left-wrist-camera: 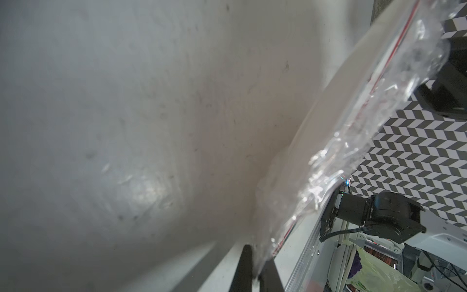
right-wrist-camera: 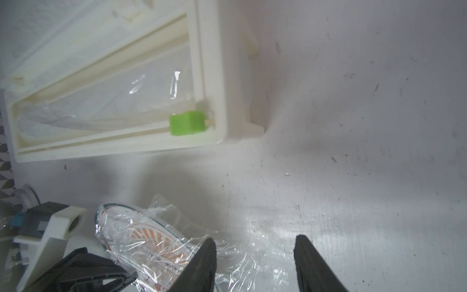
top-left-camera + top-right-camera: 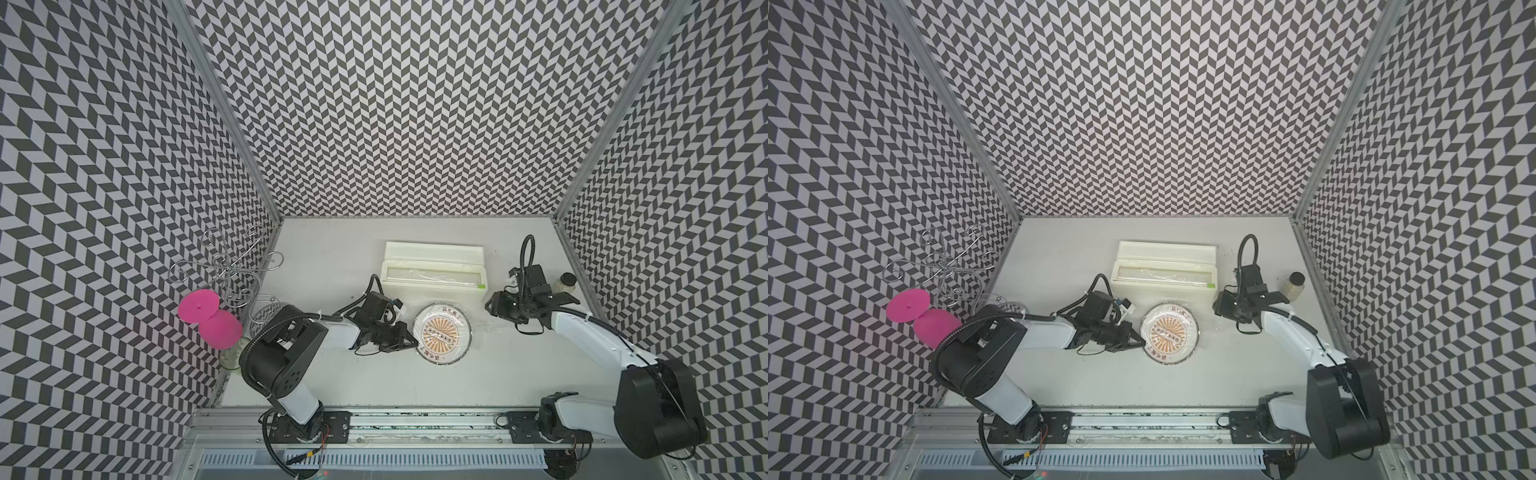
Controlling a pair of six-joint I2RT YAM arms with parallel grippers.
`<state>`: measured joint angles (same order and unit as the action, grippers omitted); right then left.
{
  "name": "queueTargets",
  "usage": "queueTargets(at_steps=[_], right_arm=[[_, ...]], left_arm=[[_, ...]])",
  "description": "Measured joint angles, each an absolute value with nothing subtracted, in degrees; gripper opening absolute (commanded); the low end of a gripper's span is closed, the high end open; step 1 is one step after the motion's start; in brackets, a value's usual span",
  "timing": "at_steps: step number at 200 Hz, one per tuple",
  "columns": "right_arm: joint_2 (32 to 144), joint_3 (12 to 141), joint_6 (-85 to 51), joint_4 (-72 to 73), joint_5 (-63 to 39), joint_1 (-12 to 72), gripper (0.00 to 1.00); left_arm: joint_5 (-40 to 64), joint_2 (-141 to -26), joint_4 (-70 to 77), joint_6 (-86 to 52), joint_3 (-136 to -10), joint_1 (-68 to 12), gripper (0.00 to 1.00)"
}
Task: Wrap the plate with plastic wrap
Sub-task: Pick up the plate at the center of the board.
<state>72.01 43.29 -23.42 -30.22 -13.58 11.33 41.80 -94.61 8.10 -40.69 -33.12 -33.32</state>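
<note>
- well left of the plate (image 3: 442, 338), by the wall: pink object (image 3: 208, 320) and wire rack (image 3: 224, 266).
- just left of the plate: left gripper (image 1: 256, 263), pinched tight on the plate's film-covered rim.
- held up at a tilt by the left gripper, with crinkled film over it and out onto the surface at its right: the plate itself.
- just behind the plate: cream box (image 3: 434, 286), lid open, green tab (image 3: 481, 286) at its right end.
- right of the plate, apart from it: right gripper (image 2: 255, 240), fingers spread, gripping nothing, above loose film.
- further right of the plate: small jar (image 3: 566, 282).
</note>
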Motion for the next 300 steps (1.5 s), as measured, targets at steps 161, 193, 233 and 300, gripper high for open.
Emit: queueTargets(at_steps=[161,193,233,300], right_arm=[[73.49,47.42,-23.88,-30.5,-19.84,26.55,0.58],[69.97,45.19,-29.67,-32.93,-18.96,30.44,0.58],[71.05,41.76,-32.47,-31.99,-19.86,33.04,0.58],[82.37,42.92,-29.23,-25.82,-20.1,33.8,0.58]], left_arm=[[43.97,-87.53,-2.63,-37.19,-30.68,-27.7,0.0],[47.16,-86.87,3.14,-43.16,-24.69,-27.66,0.0],[47.7,-86.89,3.68,-43.94,-24.51,-27.2,0.0],[48.56,-88.92,4.03,-41.93,-25.08,-26.57,0.0]])
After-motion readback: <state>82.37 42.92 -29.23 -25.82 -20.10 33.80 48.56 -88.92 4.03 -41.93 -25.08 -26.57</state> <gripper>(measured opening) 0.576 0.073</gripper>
